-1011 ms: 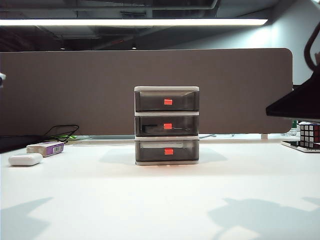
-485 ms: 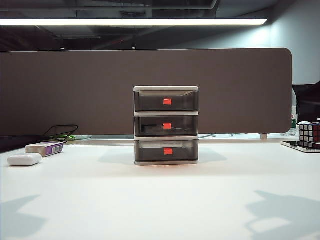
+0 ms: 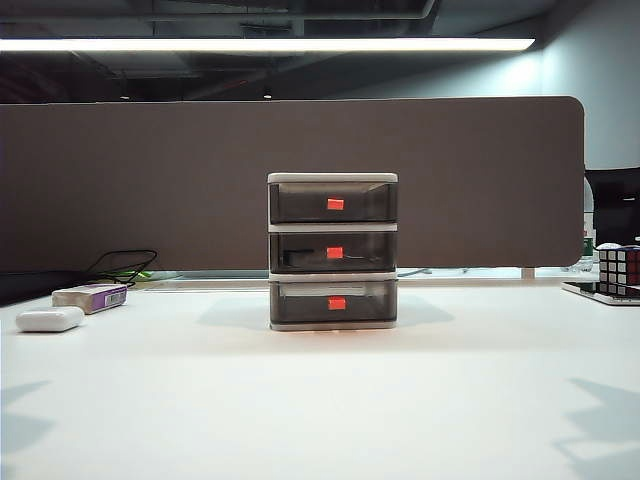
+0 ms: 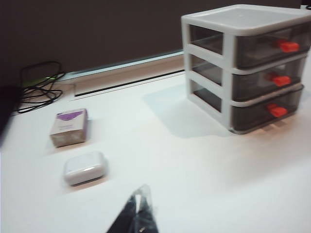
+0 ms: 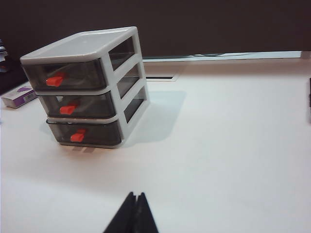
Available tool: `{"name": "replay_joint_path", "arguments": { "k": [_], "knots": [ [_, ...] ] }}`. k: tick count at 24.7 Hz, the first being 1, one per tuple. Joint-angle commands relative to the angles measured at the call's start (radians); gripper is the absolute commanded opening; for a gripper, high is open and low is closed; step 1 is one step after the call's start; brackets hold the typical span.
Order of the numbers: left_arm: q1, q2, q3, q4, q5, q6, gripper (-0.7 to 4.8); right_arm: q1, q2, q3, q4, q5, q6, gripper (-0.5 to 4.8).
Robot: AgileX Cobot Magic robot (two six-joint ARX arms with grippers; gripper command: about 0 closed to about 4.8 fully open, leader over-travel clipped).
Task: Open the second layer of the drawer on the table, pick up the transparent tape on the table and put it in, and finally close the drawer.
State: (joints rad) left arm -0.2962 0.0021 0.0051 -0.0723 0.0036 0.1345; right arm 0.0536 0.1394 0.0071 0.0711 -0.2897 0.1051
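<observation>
1. Exterior view: the drawer point(image 3: 332, 250) stands mid-bench with all three tiers shut, and the second layer point(image 3: 333, 252) sits flush with its red handle facing out.
2. Inside that middle tier there's a dark shape with a thin line; through the smoky wall I cannot tell whether it is the transparent tape.
3. Off to the left on the bench point(image 3: 320, 400) lie a white oval case point(image 3: 50, 319) and, just behind it, a purple-and-white box point(image 3: 91, 297), with a black cable point(image 3: 125, 265) coiled at the back edge.
4. Far right, a puzzle cube point(image 3: 619, 270) is cut off by the frame.
5. Neither arm shows here, only shadows on the bench.
6. Left wrist view: the left end effector point(image 4: 138, 213) hangs over bare bench near the oval case, fingers pressed together, blurred.
7. Right wrist view: the right end effector point(image 5: 134, 213) has its fingers pressed together too, pinching nothing, well apart from the drawer.
</observation>
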Motion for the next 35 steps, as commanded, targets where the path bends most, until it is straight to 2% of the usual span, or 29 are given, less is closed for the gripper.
{"name": "replay_joint_path", "arguments": {
  "k": [1,4,6,8,14,15,18,25,35],
  "knots": [
    [0.154,0.0,0.002,0.034,0.175,-0.04,-0.05,-0.009,-0.117,-0.006,-0.104,-0.002,-0.002,-0.05],
    [0.249,0.001,0.002,0.051,0.23,-0.051,-0.05,-0.01,-0.14,-0.005,-0.153,0.0,-0.003,-0.05],
    [0.309,0.001,0.002,0.057,0.245,-0.086,-0.05,-0.008,-0.14,-0.006,-0.191,0.003,-0.005,-0.05],
    [0.336,0.0,0.002,0.057,0.235,-0.081,-0.05,-0.008,-0.14,-0.006,-0.201,0.006,-0.005,-0.05],
    [0.342,0.0,0.002,0.052,0.171,-0.082,-0.05,-0.009,-0.139,-0.006,-0.195,0.125,-0.005,-0.05],
    [0.342,0.0,0.002,0.051,0.169,-0.083,-0.05,-0.009,-0.14,-0.006,-0.192,0.177,-0.005,-0.05],
    [0.342,0.0,0.002,0.05,0.18,-0.084,-0.04,-0.009,-0.14,-0.006,-0.175,0.232,-0.005,-0.05],
    [0.342,0.0,0.002,0.051,0.183,-0.083,-0.04,-0.007,-0.14,-0.006,-0.071,0.235,-0.004,-0.05],
    [0.342,0.0,0.002,0.051,0.183,-0.083,-0.04,-0.008,-0.14,-0.006,-0.075,0.236,-0.004,-0.05]
  ]
}}
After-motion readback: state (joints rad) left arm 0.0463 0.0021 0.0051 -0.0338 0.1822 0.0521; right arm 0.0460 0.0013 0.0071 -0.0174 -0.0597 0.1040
